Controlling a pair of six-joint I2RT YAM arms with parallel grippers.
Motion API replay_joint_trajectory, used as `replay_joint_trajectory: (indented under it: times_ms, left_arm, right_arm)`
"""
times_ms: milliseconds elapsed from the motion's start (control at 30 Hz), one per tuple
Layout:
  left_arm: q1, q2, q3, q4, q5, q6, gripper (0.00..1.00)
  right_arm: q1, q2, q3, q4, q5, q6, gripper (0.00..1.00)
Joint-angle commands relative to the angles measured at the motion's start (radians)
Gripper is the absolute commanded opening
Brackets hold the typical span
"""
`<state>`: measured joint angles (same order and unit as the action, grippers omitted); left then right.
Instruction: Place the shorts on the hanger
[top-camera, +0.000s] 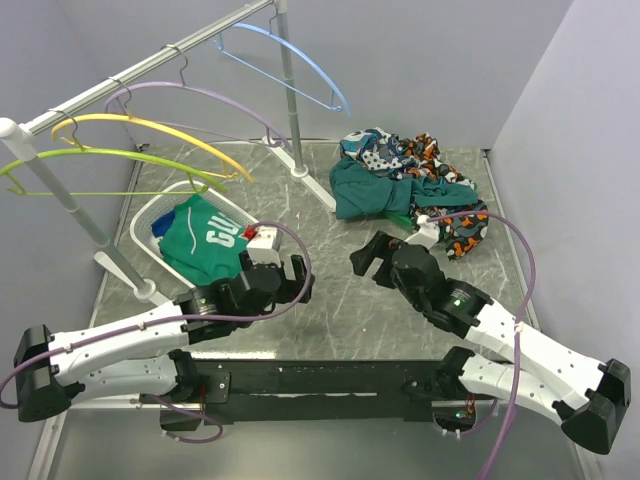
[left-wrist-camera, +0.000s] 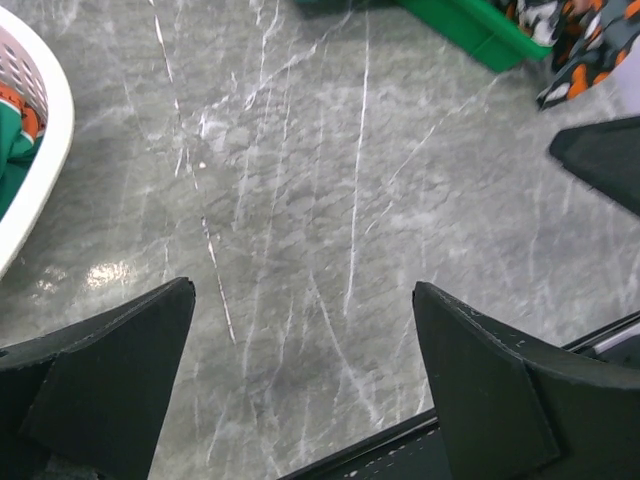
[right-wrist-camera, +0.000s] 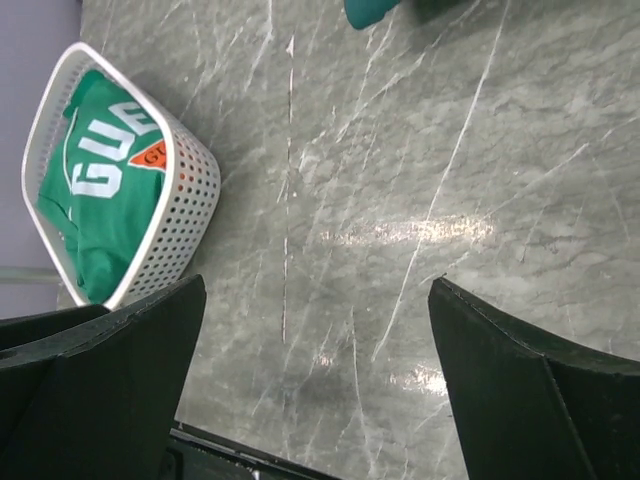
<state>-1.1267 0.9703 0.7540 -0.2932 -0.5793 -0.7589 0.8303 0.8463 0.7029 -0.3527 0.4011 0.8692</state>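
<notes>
Fabric shorts (top-camera: 365, 192) lie crumpled; thin curved plastic hanger (top-camera: 305, 53) hangs.

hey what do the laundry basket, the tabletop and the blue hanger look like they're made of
Laundry basket: probably white plastic; its moulded wall has rows of small holes.
Tabletop: glossy grey marble look, with white veins and glare; real stone or laminate, I can't tell.
Blue hanger: seemingly plastic; thin, smooth, evenly coloured curve.

place: probably lab cell | cues: plain walls (top-camera: 450, 70), marble tabletop (top-camera: 340, 300), clothes rack (top-camera: 289, 90)
</notes>
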Motion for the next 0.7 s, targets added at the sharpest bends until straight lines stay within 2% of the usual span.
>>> replay_joint_trajectory:
  times_ms: [0, 267, 433, 600, 667]
  left_arm:
    - [-0.001, 0.036, 0.042, 0.026, 0.032, 0.033, 0.96]
    - [-0.001, 0.068, 0.077, 0.005, 0.079, 0.044, 0.96]
    - [-0.001, 0.082, 0.079, 0.022, 0.117, 0.05, 0.96]
    - [-0.001, 0.088, 0.082, 0.02, 0.136, 0.044, 0.96]
    - [-0.001, 0.094, 0.076, 0.025, 0.142, 0.038, 0.96]
  right_arm:
    - [-0.003, -0.006, 0.047, -0.034, 0.076, -0.016, 1.0]
    - [-0.003, 0.023, 0.104, -0.121, 0.108, -0.027, 1.0]
    - [-0.031, 0.088, 0.127, -0.022, -0.011, -0.119, 1.0]
    - [-0.177, 0.223, 0.263, -0.028, -0.087, -0.186, 1.0]
    - [-0.314, 0.256, 0.324, -0.011, -0.163, -0.211, 1.0]
